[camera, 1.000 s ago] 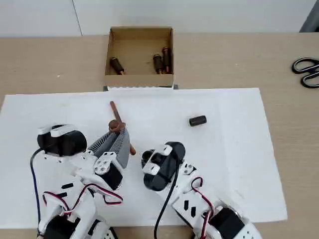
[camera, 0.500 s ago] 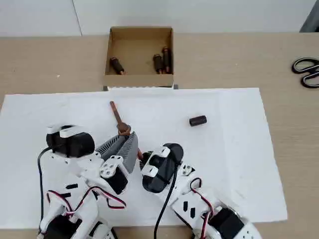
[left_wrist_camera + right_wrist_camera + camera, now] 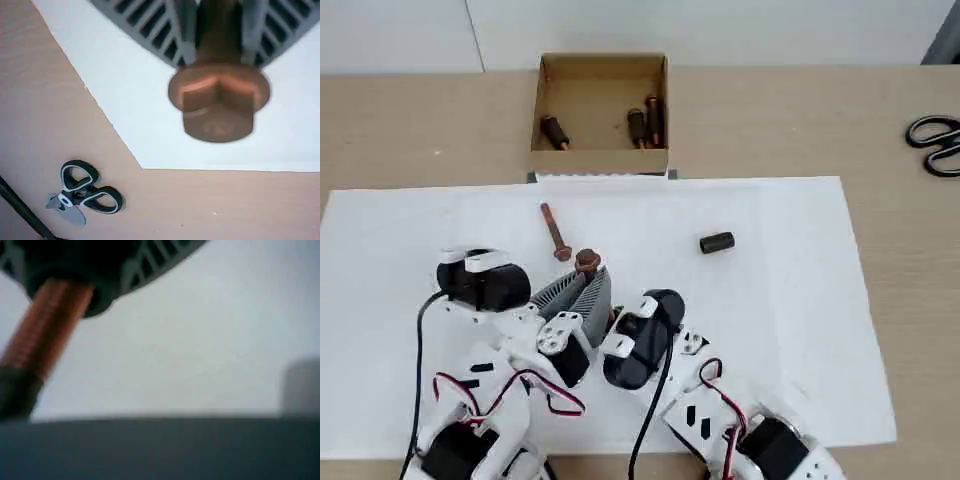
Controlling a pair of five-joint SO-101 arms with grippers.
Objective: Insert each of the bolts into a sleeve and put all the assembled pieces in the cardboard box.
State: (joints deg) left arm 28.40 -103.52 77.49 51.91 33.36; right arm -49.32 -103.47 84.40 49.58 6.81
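left hand (image 3: pixel 586 278) is clamped on a bolt (image 3: pixel 587 261). the grey ribbed wedge fingers (image 3: pixel 145 30) pinch the shank just behind the head. the head is a copper-brown hex on a round flange with a dull matte finish, and it sticks out past the fingertips on the far side. left arm comes in from the near-left edge, white printed links with black servos, wrist bent so the hand points far.

right arm (image 3: pixel 640 340) sits just right of it, angled far-left. the right hand (image 3: pixel 616 322) is tucked under its own black servo, close to the left hand, and i can't tell if it is open or closed. right wrist view is blurred: a copper threaded shank (image 3: pixel 50 325) runs from one dark mass into another dark piece, too soft to say what.

loose bolt (image 3: pixel 555 232) lies flat on the white paper (image 3: pixel 790 330), just far-left of the held head, shank pointing far. sleeve (image 3: pixel 717 242), a short black cylinder, lies on its side on the paper, well right of both hands.

box (image 3: pixel 600 158) is open-top brown cardboard at the paper's far edge. three dark-sleeved copper pieces are inside, one left and two together at right.

black-handled scissors (image 3: pixel 935 145) lie far right on the bare wood tabletop (image 3: pixel 800 120).
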